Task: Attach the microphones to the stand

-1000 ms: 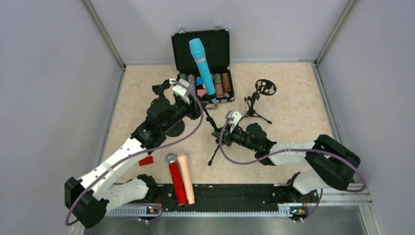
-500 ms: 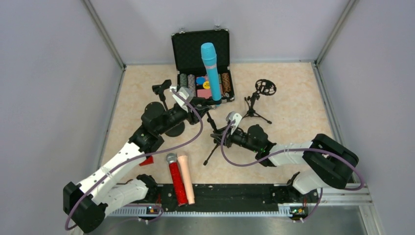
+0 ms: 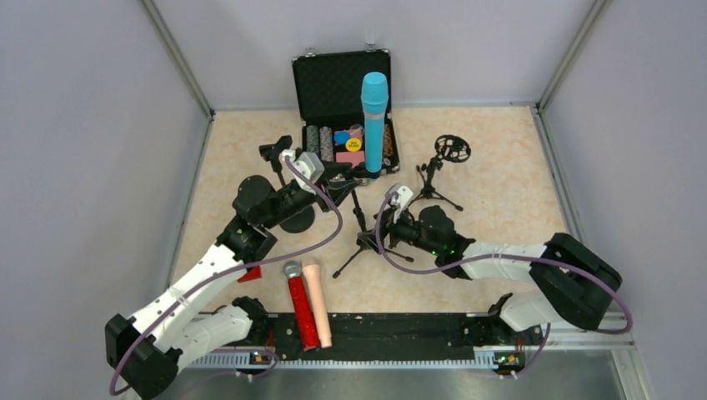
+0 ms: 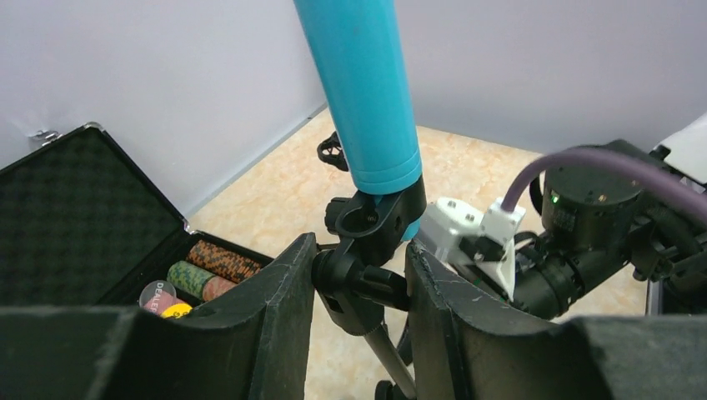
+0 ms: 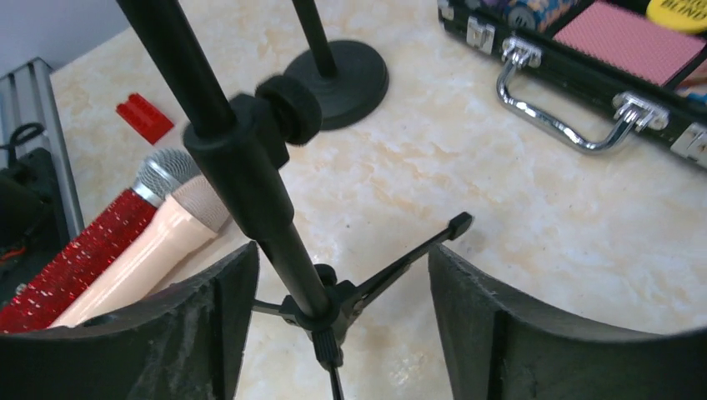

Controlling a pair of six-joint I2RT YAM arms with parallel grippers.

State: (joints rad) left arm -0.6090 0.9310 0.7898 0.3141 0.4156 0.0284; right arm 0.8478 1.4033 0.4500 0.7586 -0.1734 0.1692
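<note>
table (image 3: 500, 167) | on it: red microphone (image 3: 302, 312), peach microphone (image 3: 318, 304), red block (image 3: 248, 273), open case (image 3: 333, 83), tripod stand (image 3: 364, 242)

The blue microphone (image 3: 374, 125) stood nearly upright in the black tripod stand's (image 3: 360, 229) clip; the red microphone (image 3: 300, 310) and peach microphone (image 3: 318, 302) lay touching, side by side.

Plain light blue stick microphone (image 3: 374, 121), glittery red microphone with silver mesh head (image 3: 300, 312) sparkling, peach-beige plastic microphone (image 3: 317, 304), black metal tripod stand (image 3: 364, 242), black case (image 3: 333, 79) showing diamond-textured lining, cream tabletop (image 3: 500, 175) showing marbling.
</note>
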